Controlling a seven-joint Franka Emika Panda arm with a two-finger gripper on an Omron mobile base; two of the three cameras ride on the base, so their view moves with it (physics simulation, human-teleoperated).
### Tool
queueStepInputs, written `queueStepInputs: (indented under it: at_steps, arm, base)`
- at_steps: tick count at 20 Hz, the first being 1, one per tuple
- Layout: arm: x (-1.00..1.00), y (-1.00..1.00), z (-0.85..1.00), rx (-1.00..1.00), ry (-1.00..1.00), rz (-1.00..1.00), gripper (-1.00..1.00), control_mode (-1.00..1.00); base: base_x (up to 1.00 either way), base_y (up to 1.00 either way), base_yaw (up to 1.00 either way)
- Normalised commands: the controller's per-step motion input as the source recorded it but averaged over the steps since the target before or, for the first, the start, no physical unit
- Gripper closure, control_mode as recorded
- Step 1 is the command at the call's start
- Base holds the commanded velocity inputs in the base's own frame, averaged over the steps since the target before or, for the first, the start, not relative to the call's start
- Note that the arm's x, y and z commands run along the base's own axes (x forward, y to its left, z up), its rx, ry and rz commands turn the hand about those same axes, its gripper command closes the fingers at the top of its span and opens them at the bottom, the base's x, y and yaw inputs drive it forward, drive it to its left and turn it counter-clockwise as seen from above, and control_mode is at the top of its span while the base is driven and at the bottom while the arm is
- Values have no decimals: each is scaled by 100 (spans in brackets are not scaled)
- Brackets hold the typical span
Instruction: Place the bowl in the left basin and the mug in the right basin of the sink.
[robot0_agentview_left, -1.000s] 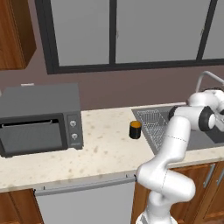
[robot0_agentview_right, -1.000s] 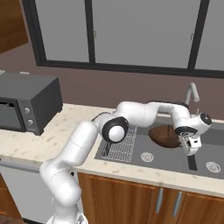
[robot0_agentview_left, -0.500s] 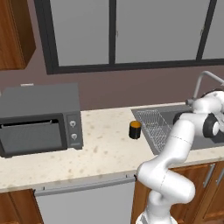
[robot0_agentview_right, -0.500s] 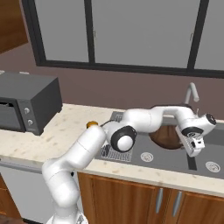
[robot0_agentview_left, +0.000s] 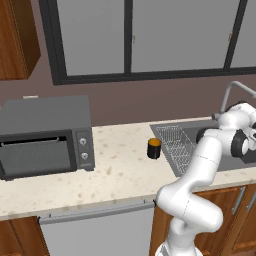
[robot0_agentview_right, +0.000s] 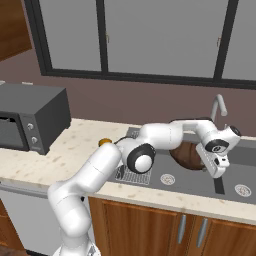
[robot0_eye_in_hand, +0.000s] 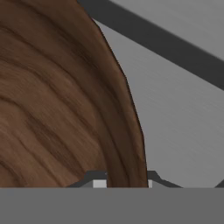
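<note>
The dark brown wooden bowl (robot0_agentview_right: 186, 155) sits tilted in the sink's wider left basin (robot0_agentview_right: 182, 181), beside the wire rack (robot0_agentview_right: 131, 172). My gripper (robot0_agentview_right: 218, 171) is at the bowl's right rim. In the hand view the bowl (robot0_eye_in_hand: 57, 100) fills the left side, and its rim runs down between my gripper's (robot0_eye_in_hand: 124, 180) two tips, which are shut on it. The narrower right basin (robot0_agentview_right: 239, 172) lies just past the hand. The black mug (robot0_agentview_left: 154, 148) with its orange inside stands on the counter left of the sink. From the right its top (robot0_agentview_right: 104, 142) peeks out behind the arm.
A curved silver faucet (robot0_agentview_right: 218, 105) rises behind the sink. A grey microwave (robot0_agentview_left: 45, 135) stands on the counter's left end. Speckled counter (robot0_agentview_left: 120, 170) lies between it and the mug. Dark windows and a brown wall back the counter.
The hand has shifted a little right and then back over the basin, still on the bowl's rim. The bowl has barely moved, and the mug has stayed put.
</note>
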Motion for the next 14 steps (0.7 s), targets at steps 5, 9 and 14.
queueStepInputs:
  at_steps: [5,9,14]
  arm:
    - [-9,14,-28,-10,-6,2,100,-100]
    - [-26,4,-19,-8,-6,7,100,-100]
    - [-1,7,-11,-7,-9,7,100,-100]
  base:
    - [0,0,0]
    - [0,0,0]
    - [0,0,0]
